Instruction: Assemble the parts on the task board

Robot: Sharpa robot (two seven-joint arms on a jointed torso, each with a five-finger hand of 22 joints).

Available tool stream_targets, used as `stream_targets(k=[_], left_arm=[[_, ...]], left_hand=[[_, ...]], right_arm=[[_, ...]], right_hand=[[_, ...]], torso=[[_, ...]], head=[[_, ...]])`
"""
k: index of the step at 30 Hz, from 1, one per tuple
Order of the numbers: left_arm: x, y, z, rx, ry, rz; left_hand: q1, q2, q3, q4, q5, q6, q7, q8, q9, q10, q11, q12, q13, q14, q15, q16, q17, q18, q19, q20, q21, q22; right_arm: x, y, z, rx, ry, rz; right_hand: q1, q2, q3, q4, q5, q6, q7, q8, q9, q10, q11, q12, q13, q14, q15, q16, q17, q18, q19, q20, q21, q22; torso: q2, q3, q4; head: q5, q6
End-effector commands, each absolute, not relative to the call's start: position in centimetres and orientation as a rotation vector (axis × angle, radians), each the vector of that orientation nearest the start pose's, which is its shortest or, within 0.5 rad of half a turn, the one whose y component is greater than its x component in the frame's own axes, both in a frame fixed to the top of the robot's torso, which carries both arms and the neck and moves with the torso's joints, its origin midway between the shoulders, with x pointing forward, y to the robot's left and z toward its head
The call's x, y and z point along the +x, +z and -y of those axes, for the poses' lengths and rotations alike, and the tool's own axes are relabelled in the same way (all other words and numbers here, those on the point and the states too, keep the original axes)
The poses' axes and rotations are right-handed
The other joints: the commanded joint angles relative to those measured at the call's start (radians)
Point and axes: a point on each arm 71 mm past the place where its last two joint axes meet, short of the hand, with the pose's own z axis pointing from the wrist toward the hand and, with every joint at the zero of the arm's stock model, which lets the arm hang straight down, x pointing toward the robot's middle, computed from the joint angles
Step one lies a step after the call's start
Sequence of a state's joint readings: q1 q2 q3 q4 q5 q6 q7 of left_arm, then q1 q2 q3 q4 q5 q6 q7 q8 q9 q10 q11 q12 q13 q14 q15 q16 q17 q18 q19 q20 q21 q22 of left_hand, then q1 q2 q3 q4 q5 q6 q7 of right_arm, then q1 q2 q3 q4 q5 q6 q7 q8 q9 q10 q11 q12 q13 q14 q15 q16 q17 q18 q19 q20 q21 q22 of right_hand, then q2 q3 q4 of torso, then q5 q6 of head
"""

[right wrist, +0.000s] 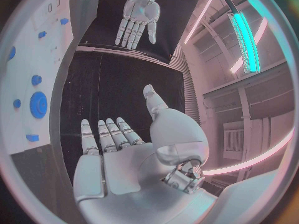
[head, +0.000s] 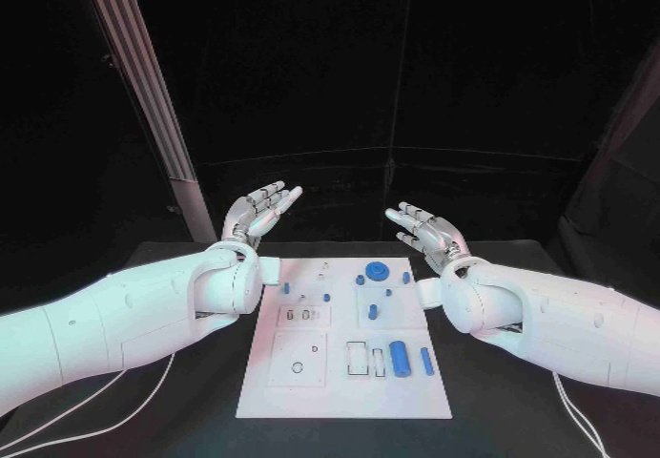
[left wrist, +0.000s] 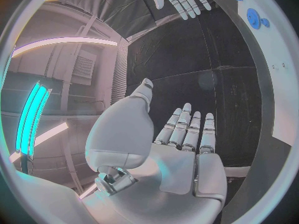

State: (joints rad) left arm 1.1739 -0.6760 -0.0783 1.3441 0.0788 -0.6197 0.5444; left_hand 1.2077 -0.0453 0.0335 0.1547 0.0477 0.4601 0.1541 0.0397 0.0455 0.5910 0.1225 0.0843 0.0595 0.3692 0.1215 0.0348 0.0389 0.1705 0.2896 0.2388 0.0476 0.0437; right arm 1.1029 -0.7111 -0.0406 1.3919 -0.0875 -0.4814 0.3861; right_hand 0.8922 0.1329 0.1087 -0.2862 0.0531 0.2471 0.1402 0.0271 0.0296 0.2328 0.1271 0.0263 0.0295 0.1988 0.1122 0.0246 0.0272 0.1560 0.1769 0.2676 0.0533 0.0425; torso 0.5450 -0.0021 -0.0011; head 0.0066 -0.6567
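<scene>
**A:** What is closest to the robot?

**B:** The near end of the white task board (head: 344,401). It lies flat in the middle of the black table (head: 165,420). That end of the board is bare.

**A:** And a bit further up the board?

**B:** A fat blue peg (head: 399,358) lies on its side. A thin blue peg (head: 426,360) lies just beside it, on the picture's right. Next to them, on the other side, are some small slots cut in the board.

**A:** What comes after that?

**B:** A small blue piece (head: 374,310) sits near the middle. Then, at the far end, a round blue wheel (head: 376,269) lies flat. More little blue pieces sit near it. One small blue bit (head: 286,286) is by the board's left edge.

**A:** Where are the hands?

**B:** Past the far end of the board, up in the air. The left hand (head: 261,212) is on the left side. The right hand (head: 429,229) is on the right side. They are well apart.

**A:** Are they holding anything?

**B:** No. Both hands are spread flat, palms facing each other, fingers stretched out. Nothing is in them. They do not touch the board or any piece.
</scene>
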Motion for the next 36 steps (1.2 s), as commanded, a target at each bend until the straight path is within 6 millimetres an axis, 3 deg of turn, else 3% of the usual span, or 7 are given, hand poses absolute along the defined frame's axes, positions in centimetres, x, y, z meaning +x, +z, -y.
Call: stream_targets(k=[1,6,11,13,14,20,36], left_arm=[[51.5,-20.7,-19.5,-1.163,-1.350,-1.174],[51.5,-20.7,-19.5,-1.163,-1.350,-1.174],[51.5,-20.7,-20.9,-1.168,-1.393,-1.183],[51.4,-20.6,-21.2,-1.162,-1.409,-1.189],[51.3,-20.5,-21.3,-1.152,-1.422,-1.196],[50.7,-20.2,-21.8,-1.098,-1.457,-1.229],[47.9,-19.1,-22.3,-1.045,-1.519,-1.293]], left_hand=[[0.013,0.000,0.000,0.004,0.004,0.007,0.006,0.005,0.001,0.009,0.002,0.004,0.001,0.007,0.002,0.004,0.001,0.012,0.006,0.001,0.003,0.001],[0.021,0.006,0.001,0.008,0.004,0.020,0.017,0.008,0.003,0.024,0.012,0.014,0.003,0.022,0.012,0.006,0.003,0.010,0.009,0.007,0.008,0.003],[0.040,0.029,0.000,0.001,0.004,0.090,0.044,0.020,0.010,0.101,0.042,0.051,0.009,0.143,0.037,0.024,0.013,0.009,0.059,0.030,0.033,0.015],[0.056,0.044,0.000,-0.010,0.002,0.227,0.068,0.052,0.027,0.170,0.066,0.089,0.017,0.304,0.053,0.060,0.030,0.012,0.181,0.047,0.081,0.039],[0.071,0.052,0.001,-0.022,0.006,0.341,0.077,0.084,0.041,0.231,0.074,0.117,0.023,0.445,0.057,0.100,0.045,0.008,0.366,0.046,0.156,0.076],[0.107,0.073,-0.007,-0.066,0.006,0.441,0.058,0.122,0.044,0.363,0.046,0.154,0.013,0.648,0.015,0.153,0.056,0.015,0.560,0.008,0.265,0.111],[0.124,0.092,-0.023,-0.108,0.009,0.509,0.038,0.123,0.036,0.453,0.019,0.143,0.006,0.781,-0.023,0.155,0.069,0.014,0.660,-0.030,0.315,0.116]], right_arm=[[49.6,-23.7,17.8,1.039,1.443,-1.607],[49.9,-23.8,17.7,1.016,1.455,-1.649],[50.4,-23.1,19.8,0.768,1.315,-1.571],[50.5,-23.0,20.0,0.733,1.298,-1.564],[50.6,-23.0,20.1,0.705,1.284,-1.559],[50.8,-22.8,20.4,0.621,1.247,-1.555],[52.4,-19.5,20.5,0.197,1.017,-1.646]], right_hand=[[0.035,-0.003,0.010,-0.005,0.003,0.022,0.034,0.006,0.003,0.028,0.012,0.006,0.003,0.027,0.010,0.005,0.003,0.022,0.021,0.004,0.014,0.008],[0.161,-0.034,0.036,-0.005,-0.006,0.111,0.052,0.020,0.012,0.137,0.030,0.020,0.012,0.140,0.029,0.023,0.014,0.027,0.120,0.009,0.068,0.036],[0.298,-0.071,0.056,0.012,-0.007,0.338,0.084,0.075,0.041,0.388,0.068,0.073,0.037,0.409,0.061,0.084,0.042,0.026,0.334,0.020,0.172,0.087],[0.332,-0.069,0.061,-0.003,-0.005,0.453,0.099,0.101,0.052,0.530,0.081,0.098,0.044,0.569,0.071,0.119,0.053,0.024,0.456,0.021,0.231,0.112],[0.348,-0.069,0.063,-0.004,-0.005,0.514,0.103,0.114,0.057,0.604,0.084,0.110,0.047,0.626,0.073,0.131,0.055,0.023,0.492,0.020,0.249,0.116],[0.381,-0.071,0.069,-0.003,-0.004,0.625,0.090,0.127,0.056,0.689,0.067,0.105,0.037,0.733,0.057,0.142,0.048,0.028,0.575,0.008,0.285,0.121],[0.421,-0.107,0.083,-0.004,-0.001,0.745,0.044,0.107,0.040,0.853,0.011,0.072,0.036,0.976,-0.028,0.163,0.055,0.029,0.808,-0.081,0.439,0.173]], torso=[[0.000,-0.0001,-0.0002],[0.000,-0.0001,-0.0002],[0.000,-0.0006,-0.0036],[0.003,-0.0014,-0.0056],[0.005,-0.0019,-0.0063],[0.019,-0.0027,-0.0068],[0.094,-0.0029,-0.0001]], head=[[0.000,0.000],[0.000,0.000],[-0.006,-0.003],[-0.003,0.000],[-0.002,0.000],[0.000,0.002],[-0.012,0.025]])
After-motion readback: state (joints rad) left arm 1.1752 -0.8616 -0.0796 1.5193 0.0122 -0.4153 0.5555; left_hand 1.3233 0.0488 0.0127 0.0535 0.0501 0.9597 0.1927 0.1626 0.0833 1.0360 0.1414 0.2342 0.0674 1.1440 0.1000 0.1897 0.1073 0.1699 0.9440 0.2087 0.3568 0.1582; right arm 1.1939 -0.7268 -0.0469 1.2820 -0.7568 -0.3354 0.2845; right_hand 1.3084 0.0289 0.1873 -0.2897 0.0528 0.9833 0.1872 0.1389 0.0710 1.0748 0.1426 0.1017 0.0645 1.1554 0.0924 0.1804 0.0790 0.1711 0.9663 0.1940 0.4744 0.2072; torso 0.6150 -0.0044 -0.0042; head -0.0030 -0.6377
